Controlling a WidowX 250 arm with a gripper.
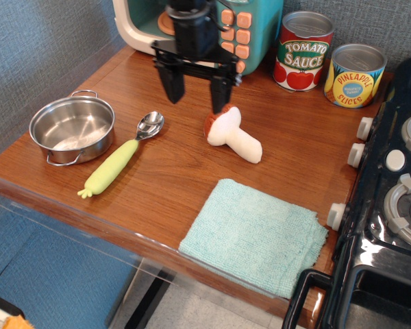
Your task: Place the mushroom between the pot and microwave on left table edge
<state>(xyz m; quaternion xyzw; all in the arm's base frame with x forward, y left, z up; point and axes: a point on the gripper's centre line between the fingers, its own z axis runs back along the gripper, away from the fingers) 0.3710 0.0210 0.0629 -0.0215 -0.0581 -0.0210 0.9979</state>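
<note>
Okay, approach step: gripper, jaws spread and empty, hangs just left of the mushroom cap. Mushroom lies right of the spoon. Next: shift over cap, descend, close.

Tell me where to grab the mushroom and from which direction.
Grip the mushroom across its cap, coming straight down from above. It lies flat on the table, stem pointing toward the stove, so the cap's sides are exposed. The open end effector hovers by the cap; it probably needs shifting over the cap.
</note>
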